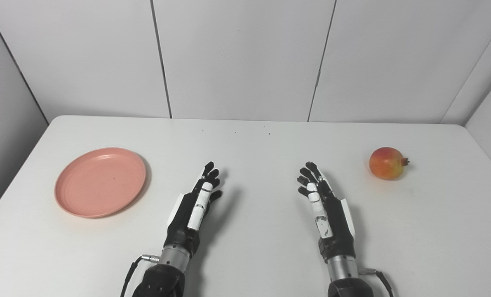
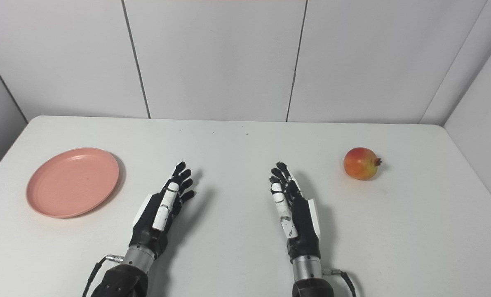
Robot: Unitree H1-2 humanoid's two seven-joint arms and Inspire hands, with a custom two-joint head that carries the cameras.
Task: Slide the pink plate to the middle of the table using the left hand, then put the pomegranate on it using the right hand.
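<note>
Round pink plastic plate far left of red-yellow pomegranate on white bench. Left hand, right hand between them, fingers apart, empty. Risk: shallow rim slips under push; round fruit rolls.

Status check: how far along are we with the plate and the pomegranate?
Nothing looks done yet. The pink plate sits empty on the table's left side, not the middle. The pomegranate lies on the right side of the table. In hand: nothing; the left hand and right hand are both open between them, touching neither. Left: slide the plate to the middle, then place the fruit on it.
</note>
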